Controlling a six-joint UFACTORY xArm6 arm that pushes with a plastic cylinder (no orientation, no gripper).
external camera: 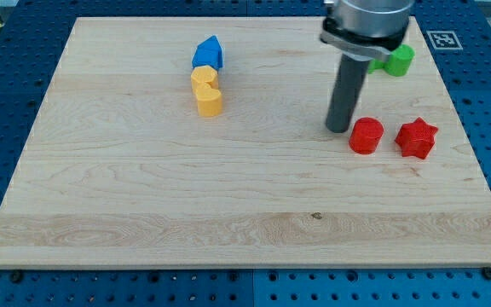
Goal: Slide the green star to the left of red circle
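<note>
The table [143, 196] is a pale wooden board that fills most of the view, lying on a blue perforated bench [7, 51]. A black-and-white marker tag [443, 39] sits on the bench just off the board's far right corner.

The arm [366, 21] comes down from the far right, a grey housing with a dark rod below it. There is no gripper on this arm, so nothing is open, narrow or holding; only the rod. My tip [338, 130] rests on the wood just left of the red circle [366, 136], very close to it, though I cannot tell if they touch.

The red circle stands at the right of the board, about mid-depth. Just to its right, with a small gap, sits a red star [416, 138].

A green block [396, 60] lies at the far right, behind the rod and partly hidden by the arm's housing. Only its right part shows, so I cannot make out its shape. It is well apart from the red circle, farther back and a little to the right.

Over to the left of centre, a blue block [208, 54] sits farthest back. Two yellow blocks line up nearer than it: one [204, 78] touching the blue block, the other [209, 100] touching the first.
</note>
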